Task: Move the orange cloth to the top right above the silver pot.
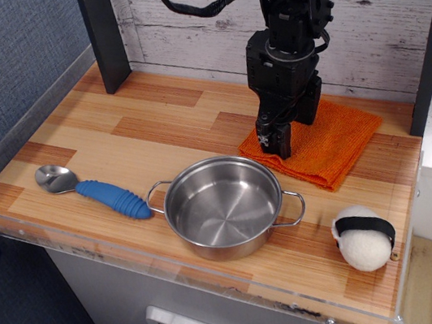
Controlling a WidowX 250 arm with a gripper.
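Observation:
The orange cloth (330, 144) lies flat on the wooden table at the back right, just beyond and to the right of the silver pot (223, 205). The pot stands upright and empty near the front middle, its two loop handles pointing left and right. My black gripper (274, 142) points straight down on the cloth's near left part, its fingertips pressed into the fabric. The fingers are wide open on the cloth. The arm hides part of the cloth's back left edge.
A metal spoon with a ribbed blue handle (96, 191) lies at the front left. A white ball with a black band (363, 236) sits at the front right corner. A dark post (104, 33) stands at the back left; a plank wall runs behind.

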